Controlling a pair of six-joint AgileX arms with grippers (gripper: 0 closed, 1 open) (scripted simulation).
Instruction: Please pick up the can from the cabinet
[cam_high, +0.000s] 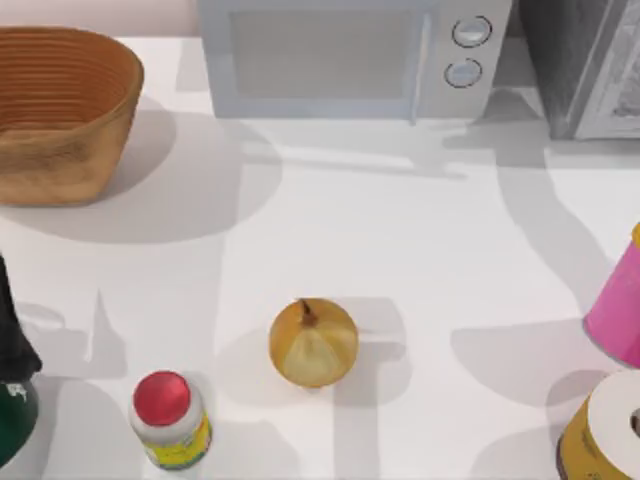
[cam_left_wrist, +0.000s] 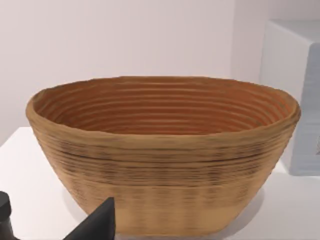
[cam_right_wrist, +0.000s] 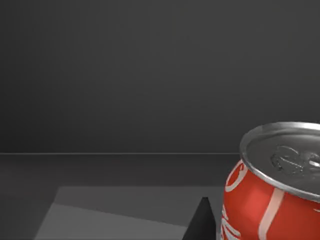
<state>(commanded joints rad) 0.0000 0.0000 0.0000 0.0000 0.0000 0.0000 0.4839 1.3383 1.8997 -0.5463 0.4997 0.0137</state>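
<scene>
So here's the layout from above: a broad, smooth white table surface with a bunch of stuff on it. A ribbed, brown woven basket sits at the far left, a white microwave with two round knobs is at the far middle, and a grey speckled box with a white door is in the far right corner. A yellow-brown onion sits on its own near the middle. Down at the near left there's a small bottle with a red cap and yellow label, and next to it, cut off by the left edge, a dark green and black thing I can't identify. On the right edge there's a pink cup, and just below it a yellow cylinder with a white top.

The left gripper is low over the surface, facing the basket and stopping short of it. Its jaws are released, with bare surface between them.

The red soda can with a silver top stands upright in the right wrist view, against a dark grey backdrop. It's just beside a dark piece of the right gripper. Whether those jaws are released or clenched, I can't tell, and I can't see what the can rests on either.
</scene>
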